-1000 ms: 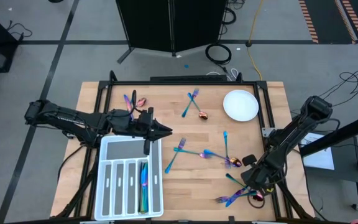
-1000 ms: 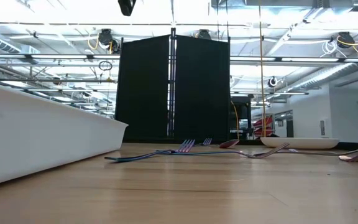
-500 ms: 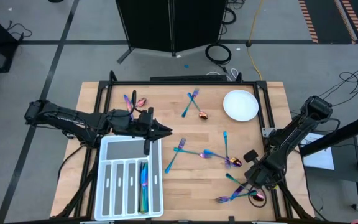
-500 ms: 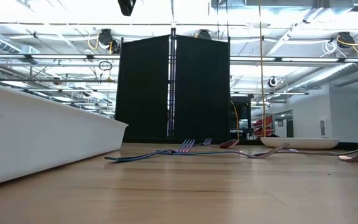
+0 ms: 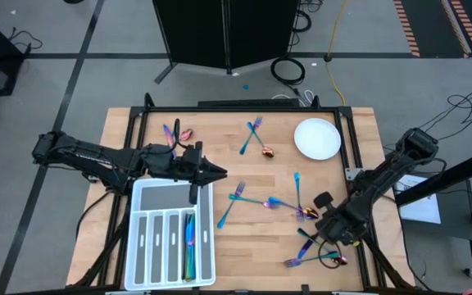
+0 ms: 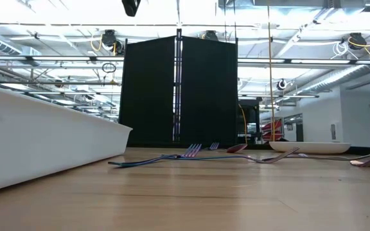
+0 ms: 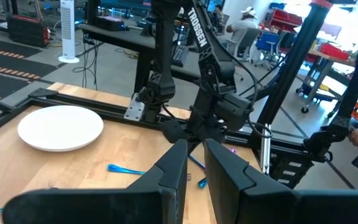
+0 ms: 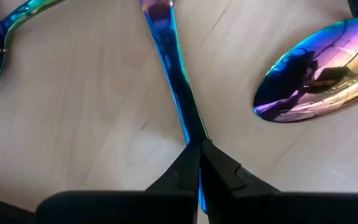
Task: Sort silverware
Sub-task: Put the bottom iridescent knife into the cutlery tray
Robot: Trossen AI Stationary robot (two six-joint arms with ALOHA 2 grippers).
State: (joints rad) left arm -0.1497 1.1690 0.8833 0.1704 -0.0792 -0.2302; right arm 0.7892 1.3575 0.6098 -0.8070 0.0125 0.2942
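Near the surface's front right corner, the right hand (image 8: 197,163) pinches a thin utensil handle (image 8: 169,68) by its edge; it may slip, nudging the neighbouring spoon (image 8: 316,78)

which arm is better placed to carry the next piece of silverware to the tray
The right. Its end effector is shut on a blue utensil handle at the table's near right corner, beside a spoon. The left end effector waits over the white tray's far edge.
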